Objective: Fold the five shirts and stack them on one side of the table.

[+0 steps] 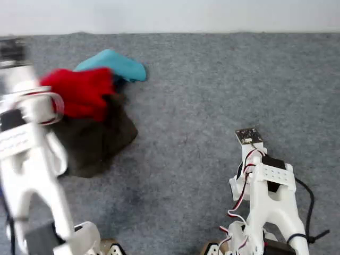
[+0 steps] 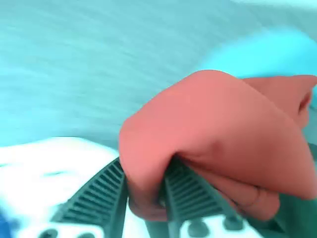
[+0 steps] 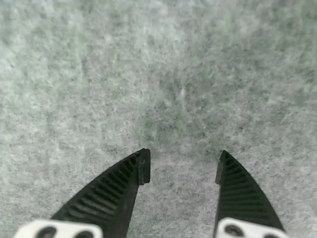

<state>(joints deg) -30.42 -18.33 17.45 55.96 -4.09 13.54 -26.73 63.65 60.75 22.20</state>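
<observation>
- Clamps the left tool on a fold of the red shirt, with cloth pinched between the ribbed jaws.
- Places that shirt at the far left of the desk, over a crumpled dark brown shirt.
- Finds a teal shirt just behind, touching the heap.
- Keeps the right tool spread apart, gripping nothing, above bare grey felt, well apart from the shirts.

A red shirt, teal shirt and dark brown shirt are being recorded. The table is being logged as mottled grey.
</observation>
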